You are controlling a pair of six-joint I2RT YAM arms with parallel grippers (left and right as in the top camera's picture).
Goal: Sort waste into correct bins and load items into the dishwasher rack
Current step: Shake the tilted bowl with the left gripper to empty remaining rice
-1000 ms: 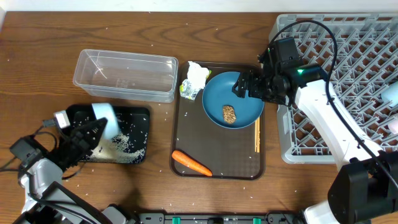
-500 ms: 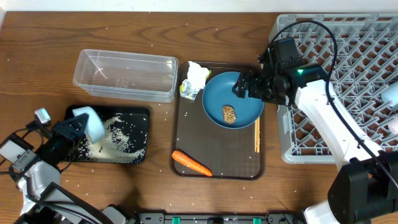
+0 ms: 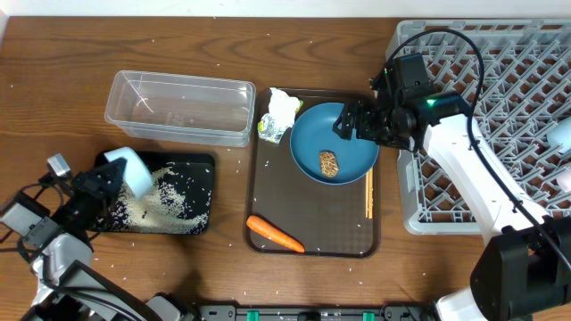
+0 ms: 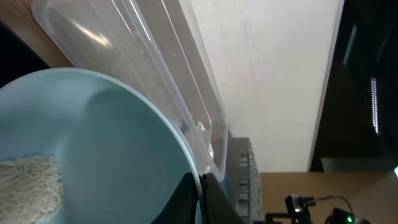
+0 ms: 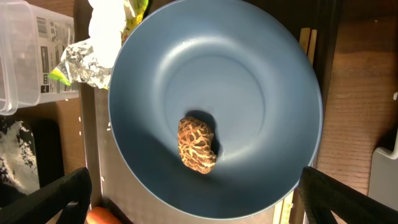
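My left gripper [image 3: 100,183] is shut on the rim of the white bowl [image 3: 130,169], which is tipped over the black tray [image 3: 198,163]. White rice [image 3: 169,201] lies spread in that tray. In the left wrist view, the fingertips [image 4: 208,202] pinch the bowl [image 4: 93,149] rim, and some rice [image 4: 25,180] still sits inside. My right gripper [image 5: 199,205] hangs open above the dark-blue plate [image 5: 211,74], which carries the brown food lump [image 5: 197,144]. Plate [image 3: 343,134] and lump [image 3: 329,164] sit on the brown tray [image 3: 268,192], along with the carrot [image 3: 275,234], wrapper [image 3: 279,116] and chopsticks [image 3: 369,193].
The clear tub [image 3: 178,109] stands behind the black tray. The grey dishwasher rack [image 3: 500,116] fills the right side, with two small pale cups [image 3: 560,134] at its right edge. Loose rice grains dot the wooden table.
The left gripper has drawn back to the left with the tipped bowl, and more rice now lies in the black tray. The right arm has not moved.
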